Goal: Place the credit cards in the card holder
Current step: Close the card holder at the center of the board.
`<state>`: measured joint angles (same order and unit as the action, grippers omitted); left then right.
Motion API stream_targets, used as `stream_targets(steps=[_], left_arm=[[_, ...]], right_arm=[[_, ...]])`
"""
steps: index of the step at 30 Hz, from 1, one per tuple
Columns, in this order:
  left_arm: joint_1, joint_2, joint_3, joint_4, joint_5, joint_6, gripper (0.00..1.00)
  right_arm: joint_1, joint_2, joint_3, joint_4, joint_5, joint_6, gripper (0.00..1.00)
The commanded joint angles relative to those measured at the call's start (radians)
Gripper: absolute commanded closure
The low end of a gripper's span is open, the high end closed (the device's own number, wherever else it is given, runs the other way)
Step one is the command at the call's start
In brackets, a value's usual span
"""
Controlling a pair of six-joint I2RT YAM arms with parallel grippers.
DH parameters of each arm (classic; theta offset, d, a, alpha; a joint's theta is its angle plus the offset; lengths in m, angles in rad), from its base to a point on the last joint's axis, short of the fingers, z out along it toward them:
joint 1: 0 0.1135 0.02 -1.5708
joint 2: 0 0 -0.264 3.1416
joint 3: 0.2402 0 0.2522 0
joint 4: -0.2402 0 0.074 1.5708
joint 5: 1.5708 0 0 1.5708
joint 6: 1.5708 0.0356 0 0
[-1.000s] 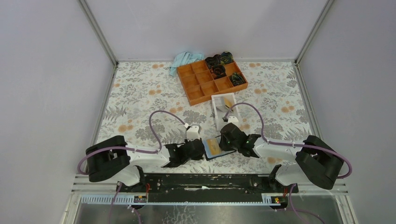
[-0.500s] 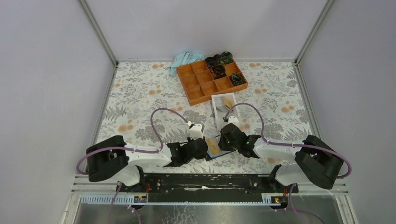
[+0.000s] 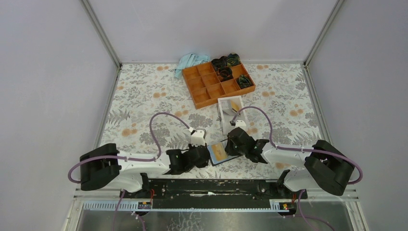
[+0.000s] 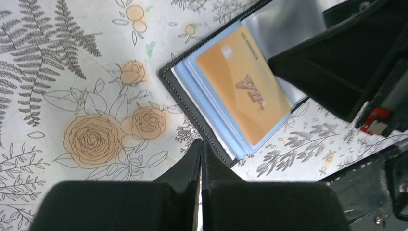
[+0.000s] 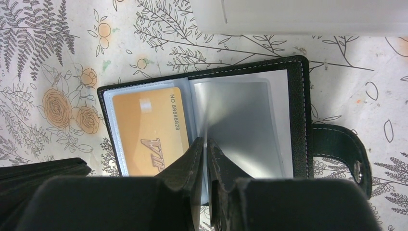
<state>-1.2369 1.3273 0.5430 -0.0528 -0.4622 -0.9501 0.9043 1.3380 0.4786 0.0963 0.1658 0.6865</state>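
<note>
1. The card holder (image 5: 300, 120) lies open on the surface (image 3: 144, 96), between the two arms.
2. One credit card (image 5: 149, 130) sits in a pocket on the side by the left gripper (image 4: 201, 143).
3. The right gripper (image 5: 206, 144) has its jaws pinched on a clear page (image 4: 284, 24) and holds it up, likely to keep the next pocket open.
4. The left jaws are shut tight on nothing, just beside the holder's edge.
5. The white box (image 3: 225, 115) stands just behind. Nothing blocks the way.

A flower-printed bench (image 3: 144, 96) carries an orange tray (image 3: 202, 91) and a blue cloth (image 3: 190, 61) at the far side, a white box (image 3: 223, 113) nearer — and an open black card holder (image 5: 301, 115) towards the near edge.
</note>
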Motion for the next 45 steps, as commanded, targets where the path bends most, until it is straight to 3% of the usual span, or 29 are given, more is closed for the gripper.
stream_targets(steps=[1, 13, 20, 30, 33, 39, 45], left_arm=[[-0.029, 0.03, 0.007, -0.052, -0.034, 0.004, 0.99], [-0.081, 0.179, 0.105, -0.121, -0.031, 0.009, 1.0], [-0.127, 0.258, 0.117, -0.109, -0.107, -0.038, 1.0], [-0.19, 0.178, 0.07, -0.071, -0.3, -0.128, 0.95], [-0.19, 0.203, 0.082, 0.001, -0.302, -0.086, 0.92], [-0.198, 0.233, 0.145, -0.09, -0.314, -0.106, 0.92], [-0.198, 0.238, 0.111, -0.083, -0.291, -0.132, 0.94]], right_arm=[[0.009, 0.0, -0.022, -0.101, -0.004, -0.004, 0.86], [0.01, -0.005, -0.01, -0.116, -0.006, -0.01, 0.86], [0.01, -0.002, -0.021, -0.108, -0.008, -0.008, 0.86], [0.01, 0.017, -0.041, -0.081, -0.025, 0.008, 0.86], [0.008, 0.015, -0.042, -0.079, -0.028, 0.008, 0.86], [0.009, -0.009, -0.024, -0.102, -0.016, -0.005, 0.86], [0.009, -0.103, 0.026, -0.195, 0.037, -0.038, 0.78]])
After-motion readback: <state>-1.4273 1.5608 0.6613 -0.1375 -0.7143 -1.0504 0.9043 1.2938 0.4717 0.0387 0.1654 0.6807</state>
